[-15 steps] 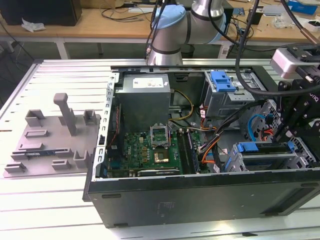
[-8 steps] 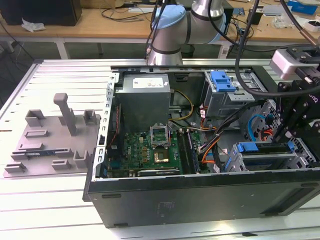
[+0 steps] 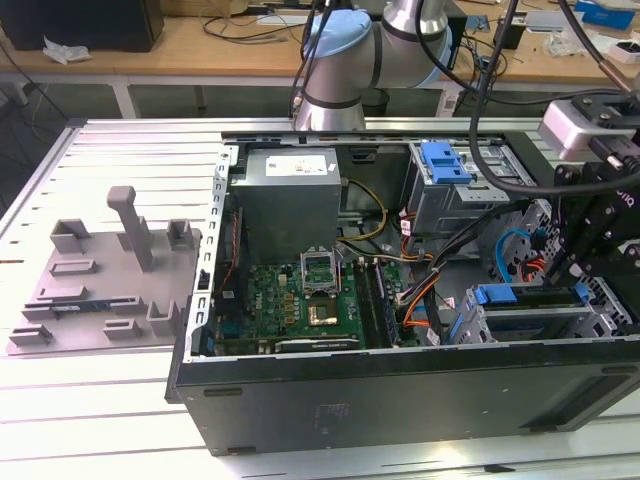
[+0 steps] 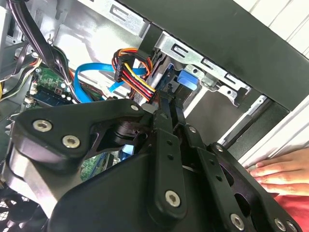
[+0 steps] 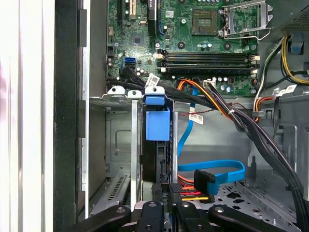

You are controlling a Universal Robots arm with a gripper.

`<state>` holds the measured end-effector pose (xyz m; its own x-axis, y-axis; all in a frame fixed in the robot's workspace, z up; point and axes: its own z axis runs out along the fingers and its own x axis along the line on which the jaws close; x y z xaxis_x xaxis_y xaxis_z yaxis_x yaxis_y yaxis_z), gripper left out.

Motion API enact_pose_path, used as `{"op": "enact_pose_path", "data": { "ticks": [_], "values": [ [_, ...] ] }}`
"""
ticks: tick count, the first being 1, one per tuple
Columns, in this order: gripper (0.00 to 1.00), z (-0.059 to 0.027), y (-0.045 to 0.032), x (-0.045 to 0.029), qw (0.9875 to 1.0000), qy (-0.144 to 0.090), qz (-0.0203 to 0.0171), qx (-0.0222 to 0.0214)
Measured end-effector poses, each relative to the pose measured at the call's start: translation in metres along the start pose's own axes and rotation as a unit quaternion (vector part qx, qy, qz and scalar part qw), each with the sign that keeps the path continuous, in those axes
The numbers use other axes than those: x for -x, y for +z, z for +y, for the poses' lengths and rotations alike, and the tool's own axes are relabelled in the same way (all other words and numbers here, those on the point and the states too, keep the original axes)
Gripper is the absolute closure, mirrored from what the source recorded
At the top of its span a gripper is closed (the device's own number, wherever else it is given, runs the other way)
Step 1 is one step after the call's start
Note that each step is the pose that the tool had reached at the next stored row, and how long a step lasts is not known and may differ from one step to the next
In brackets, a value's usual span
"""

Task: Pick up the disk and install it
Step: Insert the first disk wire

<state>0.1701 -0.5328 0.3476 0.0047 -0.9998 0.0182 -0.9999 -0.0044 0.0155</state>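
Observation:
The disk (image 3: 530, 296) stands on edge in the metal drive cage (image 3: 610, 305) at the exterior view's lower right, inside the open computer case. Its blue carrier rail runs along the upper edge. In the first wrist view the disk (image 5: 157, 126) sits in a cage slot, blue tab at its far end and dark edge running toward my gripper (image 5: 164, 198). My gripper (image 3: 580, 280) hangs over the disk's end by the power cables, fingers close together on either side of the thin edge. In the second wrist view the gripper (image 4: 169, 104) reaches into the cage beside the blue carrier (image 4: 186, 79).
A blue latch piece (image 3: 445, 162) lies on the upper drive cage. Orange, black and blue cables (image 5: 212, 176) crowd the space beside the cage, with the motherboard (image 3: 310, 300) past them. A grey fixture (image 3: 110, 270) stands on the exterior view's left. A person's hand (image 4: 277, 171) rests outside the case wall.

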Motion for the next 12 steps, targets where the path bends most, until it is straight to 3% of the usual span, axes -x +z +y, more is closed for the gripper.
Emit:
{"op": "enact_pose_path", "data": {
  "ticks": [12],
  "values": [
    [0.83, -0.0001, 0.0034, 0.0001, 1.0, 0.0, -0.0001, 0.0]
  ]
}}
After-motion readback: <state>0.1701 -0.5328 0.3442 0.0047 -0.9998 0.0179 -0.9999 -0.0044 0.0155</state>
